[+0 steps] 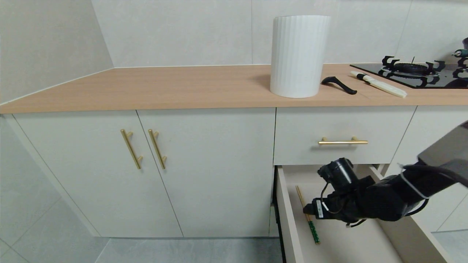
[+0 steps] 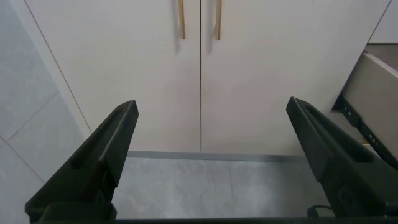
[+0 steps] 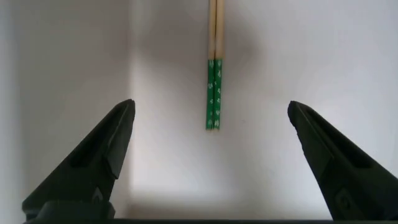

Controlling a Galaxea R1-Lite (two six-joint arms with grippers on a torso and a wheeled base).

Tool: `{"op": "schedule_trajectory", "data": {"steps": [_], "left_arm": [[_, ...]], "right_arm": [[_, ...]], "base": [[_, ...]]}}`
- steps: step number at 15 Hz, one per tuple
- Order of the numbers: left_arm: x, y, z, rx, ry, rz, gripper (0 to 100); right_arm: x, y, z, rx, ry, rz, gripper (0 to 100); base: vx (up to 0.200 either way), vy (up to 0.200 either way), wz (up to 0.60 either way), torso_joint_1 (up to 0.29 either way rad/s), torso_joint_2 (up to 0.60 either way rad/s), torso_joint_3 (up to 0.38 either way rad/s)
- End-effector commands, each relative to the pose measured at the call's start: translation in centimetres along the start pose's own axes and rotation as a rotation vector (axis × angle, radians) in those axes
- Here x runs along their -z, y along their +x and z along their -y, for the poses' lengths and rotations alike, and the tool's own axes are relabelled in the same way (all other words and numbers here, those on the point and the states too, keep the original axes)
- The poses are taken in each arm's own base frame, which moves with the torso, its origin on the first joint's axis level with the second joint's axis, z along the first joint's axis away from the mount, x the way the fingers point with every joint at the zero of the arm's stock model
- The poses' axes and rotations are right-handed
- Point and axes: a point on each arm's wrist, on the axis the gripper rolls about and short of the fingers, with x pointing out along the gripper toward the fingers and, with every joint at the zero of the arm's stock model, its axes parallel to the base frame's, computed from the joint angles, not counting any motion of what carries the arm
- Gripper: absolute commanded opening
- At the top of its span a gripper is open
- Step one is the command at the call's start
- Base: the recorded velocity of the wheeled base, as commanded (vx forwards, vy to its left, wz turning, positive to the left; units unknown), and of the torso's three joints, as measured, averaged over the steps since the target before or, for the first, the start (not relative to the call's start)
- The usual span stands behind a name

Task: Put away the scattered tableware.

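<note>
A pair of wooden chopsticks (image 1: 308, 215) with green ends lies on the floor of the open lower drawer (image 1: 289, 219), close to its left wall. My right gripper (image 1: 309, 210) hangs over that drawer, just above the chopsticks. In the right wrist view the right gripper (image 3: 210, 106) is open and holds nothing, with the chopsticks (image 3: 214, 93) lying apart from its fingers. On the counter lie a black-handled utensil (image 1: 339, 84) and a white one (image 1: 378, 84). My left gripper (image 2: 211, 102) is open and empty, low in front of the cabinet doors (image 2: 200, 74).
A tall white ribbed container (image 1: 298, 56) stands on the wooden counter (image 1: 164, 87), left of the utensils. A gas stove (image 1: 413, 73) is at the far right. A shut drawer with a gold handle (image 1: 343, 142) sits above the open one. The open drawer's side (image 2: 364, 81) juts out.
</note>
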Motion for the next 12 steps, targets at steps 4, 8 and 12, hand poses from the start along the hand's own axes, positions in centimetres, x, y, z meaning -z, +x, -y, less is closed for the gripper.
{"op": "schedule_trajectory", "data": {"steps": [4, 8, 12], "left_arm": [[0.0, 0.0, 0.0, -0.001, 0.000, 0.000, 100], [0.0, 0.0, 0.0, -0.001, -0.001, 0.000, 100], [0.0, 0.0, 0.0, -0.001, -0.001, 0.000, 100]], "right_arm": [[-4.3, -12.3, 2.4, -0.078, 0.085, 0.321, 100], [-5.2, -15.9, 4.6, -0.079, 0.108, 0.439, 100], [-5.0, -17.8, 5.1, -0.082, 0.075, 0.495, 100]], "base": [[0.000, 0.000, 0.00, 0.000, 0.00, 0.000], [0.000, 0.000, 0.00, 0.000, 0.00, 0.000], [0.000, 0.000, 0.00, 0.000, 0.00, 0.000]]}}
